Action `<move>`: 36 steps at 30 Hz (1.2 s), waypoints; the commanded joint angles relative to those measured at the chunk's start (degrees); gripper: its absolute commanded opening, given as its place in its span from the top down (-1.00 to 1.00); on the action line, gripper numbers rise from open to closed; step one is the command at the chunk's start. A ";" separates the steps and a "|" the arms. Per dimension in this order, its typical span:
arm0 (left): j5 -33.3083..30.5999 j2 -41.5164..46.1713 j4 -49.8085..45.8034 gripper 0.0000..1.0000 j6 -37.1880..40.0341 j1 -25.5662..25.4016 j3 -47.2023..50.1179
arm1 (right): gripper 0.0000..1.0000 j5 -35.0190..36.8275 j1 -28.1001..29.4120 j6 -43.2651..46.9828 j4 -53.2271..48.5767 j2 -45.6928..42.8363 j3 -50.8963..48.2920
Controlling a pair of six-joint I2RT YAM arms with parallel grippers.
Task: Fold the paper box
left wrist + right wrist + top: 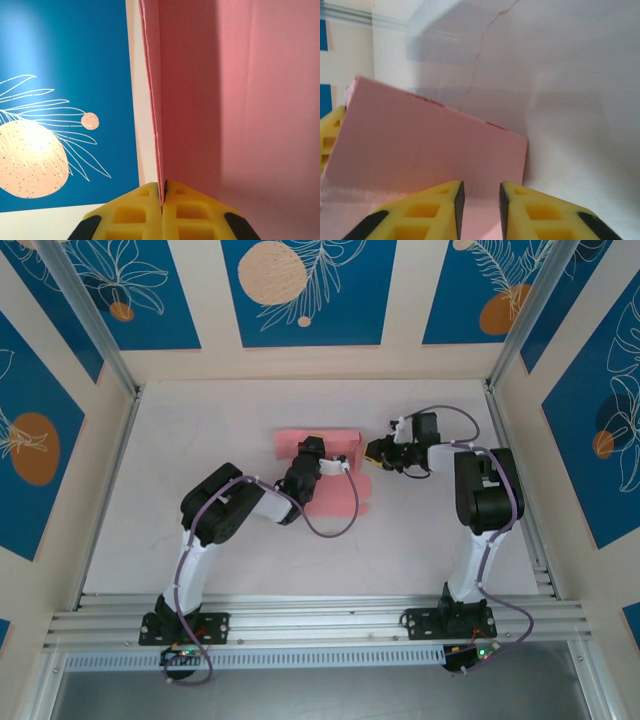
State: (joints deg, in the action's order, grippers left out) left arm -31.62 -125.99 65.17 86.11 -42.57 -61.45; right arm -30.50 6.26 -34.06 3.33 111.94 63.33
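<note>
The pale pink paper box (pixel 338 502) lies part-folded in the middle of the table, with one panel raised at its far side. My left gripper (pixel 314 449) is shut on the thin edge of that upright panel (pixel 240 100); the card runs straight up from between the yellow fingertips (pixel 162 196). My right gripper (pixel 373 452) hovers at the box's right end. Its jaws (pixel 480 202) stand open with a clear gap, over a flat pink flap and facing the raised panel (pixel 420 145). A yellow finger (pixel 330 135) of the left gripper shows at that panel's left end.
The white table (pixel 200 440) has bare room to the left and in front of the box. Aluminium posts (pixel 95 330) and cream-and-blue walls (pixel 305 290) close in the back and sides. A thin crack line (pixel 480 50) runs across the tabletop.
</note>
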 commanded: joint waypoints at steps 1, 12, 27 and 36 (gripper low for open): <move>1.13 -1.88 -3.66 1.00 0.93 -0.80 -0.17 | 0.37 1.75 2.00 3.46 1.75 -3.40 -1.64; 2.19 -1.28 -4.85 1.00 0.92 -0.77 -0.16 | 0.13 5.89 3.21 5.09 3.08 -4.18 -1.46; 8.03 3.58 -21.49 1.00 -4.41 -0.09 -1.59 | 0.01 8.96 6.14 8.09 2.95 -0.23 3.79; 12.28 7.51 -34.30 1.00 -11.40 0.23 -4.33 | 0.01 18.35 8.21 9.93 1.13 -0.19 4.65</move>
State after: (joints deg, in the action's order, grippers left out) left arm -27.68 -119.24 41.39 77.12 -41.23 -65.47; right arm -17.87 13.15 -25.74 4.23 110.83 66.43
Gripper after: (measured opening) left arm 0.039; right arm 0.497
